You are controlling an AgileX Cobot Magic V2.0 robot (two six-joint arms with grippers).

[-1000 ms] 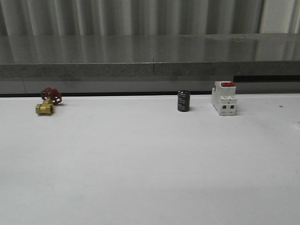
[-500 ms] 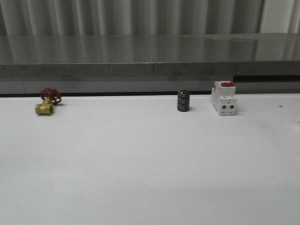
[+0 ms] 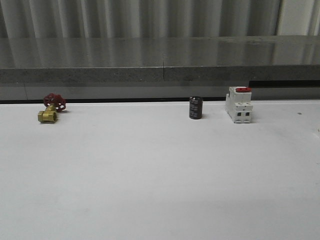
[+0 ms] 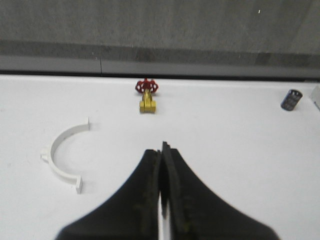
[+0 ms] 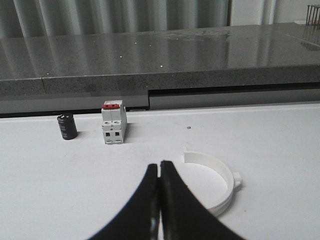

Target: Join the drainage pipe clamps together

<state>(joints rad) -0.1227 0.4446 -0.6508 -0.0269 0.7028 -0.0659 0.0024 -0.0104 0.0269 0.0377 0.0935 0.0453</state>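
- Left gripper (image 4: 161, 150): black fingers pressed together, holding nothing, above the white table (image 4: 240, 150).
- White half-ring clamp (image 4: 62, 155): lay flat beside the gripper, apart from it, tabs at both ends.
- Brass valve with red handwheel (image 4: 147, 95): near the table's far edge.
- Small black cylinder (image 4: 291, 99): stood tilted, well apart from the valve.

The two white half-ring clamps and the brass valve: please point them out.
left half-ring clamp (image 4: 56, 150), left wrist view, curved band
right half-ring clamp (image 5: 225, 181), right wrist view, curved band
brass valve (image 3: 48, 116), front view, brass body
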